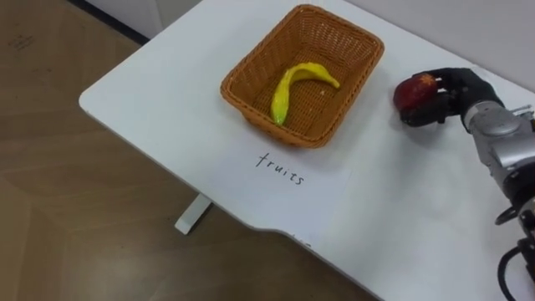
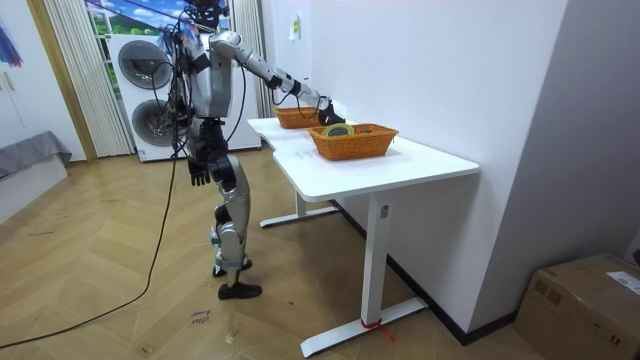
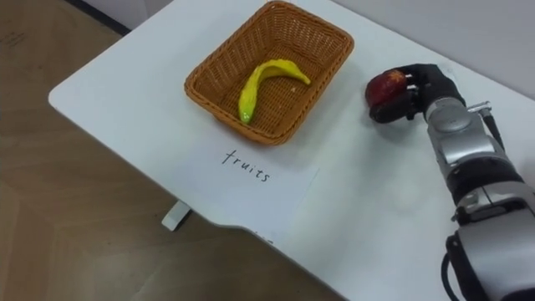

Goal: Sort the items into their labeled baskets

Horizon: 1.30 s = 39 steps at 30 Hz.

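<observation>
Brightness: we see a bright room, and the white table (image 1: 167,92) is the lightest thing.
Light from: it seems to come from above, soft and even.
Shadows: a thin, soft shadow sits by the basket (image 1: 267,124) at its 6 o'clock.
Shine: the banana (image 1: 288,88) glows a little.
Dark spots: the apple (image 1: 414,96) looks dark on the white top. The floor (image 2: 330,260) under the table is dimmer.

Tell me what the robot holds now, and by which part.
The right hand holds a red apple, fingers curled round its right side and top; its left side shows bare. The left hand hangs at the robot's side.
</observation>
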### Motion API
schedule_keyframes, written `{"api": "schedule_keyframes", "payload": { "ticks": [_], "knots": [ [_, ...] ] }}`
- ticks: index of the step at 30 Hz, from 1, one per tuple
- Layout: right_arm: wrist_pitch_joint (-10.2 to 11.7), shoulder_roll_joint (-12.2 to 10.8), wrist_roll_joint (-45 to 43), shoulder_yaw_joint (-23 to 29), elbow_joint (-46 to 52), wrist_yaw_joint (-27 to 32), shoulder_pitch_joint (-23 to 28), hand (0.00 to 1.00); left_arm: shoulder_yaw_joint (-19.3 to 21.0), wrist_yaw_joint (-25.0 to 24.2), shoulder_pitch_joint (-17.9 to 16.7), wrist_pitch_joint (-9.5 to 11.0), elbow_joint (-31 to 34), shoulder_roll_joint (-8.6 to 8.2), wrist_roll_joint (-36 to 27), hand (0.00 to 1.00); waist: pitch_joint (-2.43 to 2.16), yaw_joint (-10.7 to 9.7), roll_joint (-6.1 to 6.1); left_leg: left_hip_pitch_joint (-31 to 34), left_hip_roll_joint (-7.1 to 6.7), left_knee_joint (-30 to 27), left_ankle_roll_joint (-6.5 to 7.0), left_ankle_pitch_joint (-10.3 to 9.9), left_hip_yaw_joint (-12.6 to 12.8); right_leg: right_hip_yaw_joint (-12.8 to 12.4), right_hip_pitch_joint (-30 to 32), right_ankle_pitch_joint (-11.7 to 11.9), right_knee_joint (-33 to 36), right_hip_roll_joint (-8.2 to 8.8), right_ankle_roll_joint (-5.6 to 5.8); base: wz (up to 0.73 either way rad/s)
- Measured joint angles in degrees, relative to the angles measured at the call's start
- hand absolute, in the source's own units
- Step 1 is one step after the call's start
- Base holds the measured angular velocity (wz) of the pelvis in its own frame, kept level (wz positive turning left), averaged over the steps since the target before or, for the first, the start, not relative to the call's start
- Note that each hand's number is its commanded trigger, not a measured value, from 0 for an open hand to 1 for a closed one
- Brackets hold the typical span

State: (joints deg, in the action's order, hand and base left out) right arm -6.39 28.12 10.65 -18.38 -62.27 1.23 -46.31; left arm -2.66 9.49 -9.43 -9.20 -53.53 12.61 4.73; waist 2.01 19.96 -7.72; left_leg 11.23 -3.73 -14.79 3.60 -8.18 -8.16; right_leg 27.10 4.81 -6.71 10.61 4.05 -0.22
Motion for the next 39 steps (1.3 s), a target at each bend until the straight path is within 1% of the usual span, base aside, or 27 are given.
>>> {"api": "schedule_keyframes", "payload": {
  "ticks": [2, 4, 8, 9, 10, 11, 12, 13, 14, 15, 17, 19, 20, 23, 24, 25, 26, 27, 28, 29, 32, 33, 35, 36, 37, 38, 39],
  "knots": [
    [-0.7, -0.1, -0.7, 2.2, 5.1, -0.1, 1.9, 1.00, 1.6, 0.0, -1.2, 0.0, 0.7, -0.08, 0.0, 0.00, -0.08, -1.0, 0.01, -0.6, -0.08, -0.1, 0.04, 0.0, -0.3, 0.0, -0.6, 0.0, -0.1, 0.00, 0.01, 0.07],
    [-0.8, -0.2, -1.9, 4.2, 11.3, -0.5, 4.3, 1.00, 3.7, 0.0, -2.6, -0.1, 0.7, -0.38, 0.0, 0.00, -0.32, -2.5, 0.44, -1.9, -0.17, 0.1, 0.11, -0.1, -0.6, 0.0, -2.0, 0.0, -0.2, 0.01, 0.03, 0.09],
    [-1.1, -0.2, -1.8, 4.7, 17.0, -0.7, 4.8, 1.00, 5.3, 0.6, -3.7, -0.2, 0.6, -0.48, 0.0, 0.00, -0.97, -3.6, 1.19, -4.4, -0.17, 1.2, 0.16, -0.1, -0.5, -0.3, -4.4, -0.2, -0.3, 0.03, 0.33, 0.00],
    [-1.1, -0.2, -1.7, 4.7, 17.5, -0.7, 4.8, 1.00, 5.4, 0.8, -3.8, -0.2, 0.6, -0.51, 0.1, 0.00, -1.02, -3.7, 1.27, -4.9, -0.18, 1.4, 0.16, -0.1, -0.5, -0.4, -4.9, -0.3, -0.3, 0.04, 0.44, 0.00],
    [-1.2, -0.2, -1.8, 4.7, 18.2, -0.9, 4.8, 1.00, 5.8, 1.2, -4.0, -0.2, 0.7, -0.62, 0.5, 0.00, -1.55, -3.9, 1.34, -5.7, -0.18, 1.6, 0.15, -0.1, -0.6, -0.7, -5.6, -0.3, -0.3, 0.02, 0.53, 0.00],
    [-1.2, -0.2, -2.0, 4.7, 18.6, -1.0, 4.8, 1.00, 5.9, 1.3, -4.1, -0.3, 0.7, -0.62, 0.5, 0.00, -1.73, -4.1, 1.33, -6.1, -0.19, 1.7, 0.15, -0.1, -0.5, -1.0, -6.0, -0.4, -0.5, -0.01, 0.59, 0.00],
    [-1.2, -0.2, -2.0, 4.8, 19.6, -1.3, 4.8, 1.00, 5.9, 1.4, -4.3, -0.6, 0.7, -0.56, 0.5, 0.00, -2.20, -4.5, 1.28, -6.5, -0.29, 1.9, 0.15, -0.1, -0.6, -1.5, -6.6, -0.5, -0.9, -0.08, 0.73, 0.05],
    [-1.2, -0.2, -1.8, 5.0, 20.7, -1.5, 4.8, 1.00, 6.0, 1.4, -4.5, -0.9, 0.7, -0.62, 0.5, 0.00, -2.44, -5.0, 1.20, -6.9, -0.45, 1.9, 0.14, -0.1, -0.8, -1.8, -7.1, -0.7, -1.0, -0.04, 0.76, 0.09],
    [-1.3, -0.2, -1.7, 5.1, 21.4, -1.5, 4.8, 1.00, 6.0, 1.4, -4.5, -1.0, 0.7, -0.61, 0.5, 0.00, -2.59, -5.4, 1.08, -7.0, -0.61, 1.9, 0.12, -0.1, -1.0, -1.7, -7.3, -0.9, -1.0, 0.03, 0.77, 0.18],
    [-1.3, -0.2, -1.7, 5.5, 22.2, -1.5, 4.8, 1.00, 6.1, 1.5, -4.6, -1.3, 0.7, -0.67, 0.5, 0.00, -2.60, -5.9, 0.98, -7.5, -0.90, 2.0, 0.14, 0.0, -1.5, -1.8, -7.8, -1.2, -1.0, 0.17, 0.77, 0.12],
    [-2.0, -0.2, -1.2, 6.0, 22.9, -1.5, 4.8, 1.00, 6.6, 1.5, -4.8, -2.0, 0.9, -0.76, 0.5, 0.00, -2.60, -5.9, 0.92, -8.4, -0.94, 2.1, 0.15, 0.0, -1.5, -1.7, -8.7, -1.3, -1.0, 0.24, 0.81, 0.04],
    [-3.6, -0.2, -1.3, 6.1, 24.1, -1.4, 4.8, 1.00, 7.1, 1.7, -5.2, -2.8, 1.1, -0.81, 0.5, 0.00, -2.65, -5.9, 0.72, -9.3, -1.06, 2.3, 0.16, 0.0, -1.4, -1.6, -9.5, -1.5, -0.9, 0.48, 0.84, 0.00],
    [-3.8, -0.2, -1.7, 6.1, 24.4, -1.4, 4.8, 1.00, 7.1, 1.8, -5.2, -3.1, 1.2, -0.82, 0.6, 0.00, -2.62, -5.8, 0.68, -9.5, -1.08, 2.4, 0.17, 0.0, -1.4, -1.6, -9.6, -1.5, -0.9, 0.52, 0.85, -0.04],
    [-4.8, -0.4, -2.3, 6.1, 25.8, -1.4, 4.8, 1.00, 7.5, 2.7, -5.2, -4.2, 1.7, -0.91, 2.9, 0.00, -2.70, -5.3, -0.08, -9.8, -1.14, 2.7, 0.17, 0.0, -1.4, -1.9, -9.8, -1.8, -0.9, 0.53, 0.77, -0.01],
    [-5.4, -0.5, -3.1, 6.1, 27.0, -1.4, 4.8, 1.00, 8.0, 2.8, -5.3, -4.4, 1.7, -0.97, 3.6, 0.00, -2.61, -5.2, -0.36, -9.8, -1.14, 2.7, 0.16, 0.0, -1.4, -1.9, -9.7, -1.9, -0.9, 0.62, 0.77, 0.00],
    [-5.5, -0.5, -4.0, 6.1, 28.4, -1.4, 4.8, 1.00, 8.3, 2.8, -5.4, -4.5, 1.8, -1.01, 3.8, 0.00, -2.51, -5.2, -0.52, -9.8, -1.13, 2.8, 0.15, 0.1, -1.4, -1.9, -9.7, -1.9, -0.9, 0.71, 0.77, 0.00],
    [-5.5, -0.5, -4.4, 6.1, 29.1, -1.4, 4.8, 1.00, 8.3, 2.8, -5.5, -4.5, 1.8, -1.01, 3.8, 0.00, -2.52, -5.2, -0.64, -9.8, -1.13, 2.9, 0.15, 0.1, -1.4, -1.9, -9.7, -1.9, -0.9, 0.71, 0.79, 0.00],
    [-5.4, -0.5, -4.7, 6.1, 30.4, -1.4, 4.8, 1.00, 8.4, 2.8, -5.5, -4.5, 1.8, -1.02, 3.8, 0.00, -2.47, -4.7, -0.79, -10.0, -1.13, 3.0, 0.16, 0.1, -1.4, -1.9, -9.7, -2.0, -0.9, 0.70, 0.82, 0.00],
    [-5.4, -0.7, -5.2, 5.9, 31.4, -1.4, 4.8, 1.00, 8.5, 2.8, -5.4, -4.5, 1.8, -1.00, 3.9, 0.00, -2.27, -4.0, -0.88, -10.2, -1.13, 3.2, 0.16, 0.1, -1.4, -2.0, -9.8, -2.0, -0.9, 0.53, 0.82, 0.00],
    [-5.4, -1.0, -6.0, 5.8, 31.8, -1.4, 4.8, 1.00, 8.6, 2.8, -5.4, -4.4, 1.8, -1.00, 3.9, 0.00, -2.21, -3.8, -0.99, -10.3, -1.12, 3.2, 0.15, 0.1, -1.4, -2.0, -10.0, -2.0, -0.9, 0.50, 0.82, 0.00],
    [-5.4, -1.4, -7.8, 4.0, 32.0, -1.9, 4.8, 1.00, 8.6, 2.2, -5.3, -4.2, 1.8, -0.99, 3.9, 0.00, -2.10, -3.4, -1.39, -10.7, -1.17, 3.4, 0.18, 0.1, -1.9, -1.7, -10.6, -2.1, -0.9, 0.50, 1.02, 0.12],
    [-5.4, -1.4, -7.8, 3.1, 32.0, -2.3, 4.8, 1.00, 8.6, 2.1, -5.3, -4.2, 1.8, -0.99, 3.9, 0.00, -1.98, -2.8, -1.57, -10.8, -1.17, 3.5, 0.20, 0.1, -2.0, -1.7, -10.6, -2.2, -0.9, 0.50, 1.04, 0.07],
    [-5.5, -1.4, -8.1, 1.3, 32.2, -3.0, 4.8, 1.00, 8.6, 2.2, -4.8, -4.2, 1.8, -0.95, 3.9, 0.00, -1.78, -2.4, -1.87, -10.8, -1.17, 3.5, 0.21, 0.0, -2.3, -1.6, -10.7, -2.2, -0.9, 0.47, 1.06, 0.08],
    [-5.5, -1.4, -8.3, 0.2, 32.4, -3.7, 4.8, 1.00, 8.6, 2.2, -4.6, -4.2, 1.8, -0.92, 3.9, 0.00, -1.53, -2.2, -2.01, -10.8, -1.21, 3.5, 0.21, 0.0, -2.6, -1.6, -10.8, -2.2, -0.9, 0.45, 1.06, 0.12],
    [-5.5, -1.5, -8.6, -0.8, 32.6, -4.1, 4.8, 1.00, 8.6, 2.2, -4.7, -4.2, 1.8, -0.90, 3.9, 0.00, -1.41, -2.0, -2.08, -10.7, -1.27, 3.5, 0.21, 0.0, -2.9, -1.6, -10.8, -2.2, -0.9, 0.45, 1.07, 0.11],
    [-5.5, -1.7, -8.8, -0.9, 32.6, -4.3, 4.8, 1.00, 8.5, 2.1, -4.7, -4.2, 1.8, -0.89, 3.9, 0.00, -1.40, -2.0, -2.11, -10.7, -1.29, 3.5, 0.21, 0.0, -3.0, -1.5, -10.8, -2.2, -0.9, 0.46, 1.08, 0.09],
    [-5.6, -2.2, -9.0, -1.0, 32.6, -4.5, 4.8, 1.00, 8.6, 2.1, -4.6, -4.2, 1.8, -0.82, 3.9, 0.00, -1.50, -1.5, -2.29, -10.7, -1.36, 3.5, 0.21, 0.0, -3.1, -1.5, -10.8, -2.2, -0.9, 0.50, 1.16, 0.00]
  ]
}}
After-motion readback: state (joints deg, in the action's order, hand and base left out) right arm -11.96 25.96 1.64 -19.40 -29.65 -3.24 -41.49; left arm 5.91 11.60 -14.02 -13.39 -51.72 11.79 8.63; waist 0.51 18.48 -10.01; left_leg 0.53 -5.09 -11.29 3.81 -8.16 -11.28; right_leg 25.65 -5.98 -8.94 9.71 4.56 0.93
